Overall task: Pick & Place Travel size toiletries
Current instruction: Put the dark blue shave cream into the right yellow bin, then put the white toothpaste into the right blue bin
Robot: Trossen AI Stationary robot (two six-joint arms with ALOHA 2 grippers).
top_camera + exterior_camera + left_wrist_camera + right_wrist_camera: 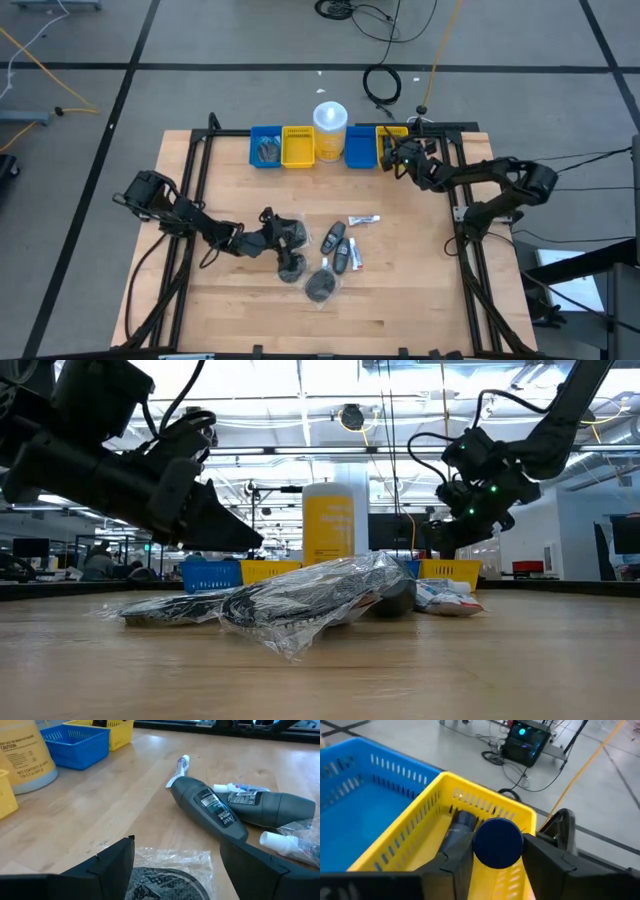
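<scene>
Dark bottle [497, 842] between opening right gripper [495, 857] fingers, over far-right yellow bin [420, 827] at upper right of table [420, 290]; another dark item already inside bin. Remaining toiletries mid-table: two bottles [337, 247], tubes [364, 220], wrapped discs [322, 285]. Left gripper [272, 234] low, left of centre, fingers spread wide around wrapped disc [160, 882]. Blue bin [365, 815] beside yellow.

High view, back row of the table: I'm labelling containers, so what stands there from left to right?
Blue bin → yellow bin → white-lidded cup → blue bin → yellow bin, with the right claw over it.
</scene>
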